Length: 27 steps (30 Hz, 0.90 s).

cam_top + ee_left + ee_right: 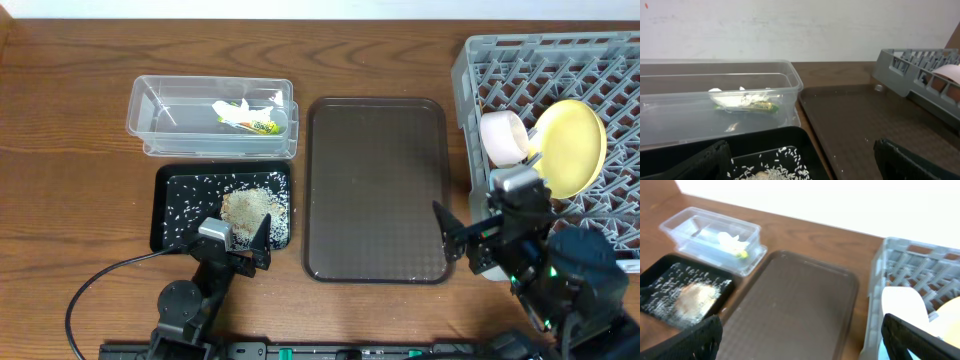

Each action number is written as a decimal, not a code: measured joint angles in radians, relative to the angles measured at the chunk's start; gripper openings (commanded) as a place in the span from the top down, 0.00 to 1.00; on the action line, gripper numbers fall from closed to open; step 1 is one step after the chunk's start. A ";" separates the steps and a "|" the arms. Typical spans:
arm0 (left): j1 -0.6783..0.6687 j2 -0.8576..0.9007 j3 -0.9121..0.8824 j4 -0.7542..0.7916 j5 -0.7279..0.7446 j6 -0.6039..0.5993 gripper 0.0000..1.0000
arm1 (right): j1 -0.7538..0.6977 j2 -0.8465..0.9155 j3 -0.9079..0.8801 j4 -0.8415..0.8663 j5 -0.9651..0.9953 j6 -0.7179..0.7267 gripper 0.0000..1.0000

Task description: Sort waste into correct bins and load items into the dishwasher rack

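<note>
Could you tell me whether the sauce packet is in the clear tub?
Inside: the sauce packet lies on the clear tub floor.

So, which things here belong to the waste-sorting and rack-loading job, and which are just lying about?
Part of the job:
clear tub holding sauce packet and paper scrap; black tray with rice crumbs; grey rack holding yellow plate and white bowl.

Lying about:
brown serving tray.

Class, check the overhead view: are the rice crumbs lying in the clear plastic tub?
No, the rice crumbs lie in the black tray, while the clear tub holds the paper scrap and the sauce packet.
</note>
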 measured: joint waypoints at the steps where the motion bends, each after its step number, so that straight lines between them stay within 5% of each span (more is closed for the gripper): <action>1: 0.000 0.000 0.000 0.000 -0.001 0.000 0.07 | -0.019 -0.032 -0.047 0.018 -0.010 -0.003 0.01; 18: 0.000 0.000 0.000 -0.001 -0.001 0.000 0.07 | -0.164 -0.553 -0.621 0.274 -0.090 -0.013 0.01; 27: 0.000 0.000 0.000 -0.001 -0.001 0.000 0.07 | -0.165 -0.575 -0.834 0.562 -0.091 -0.002 0.01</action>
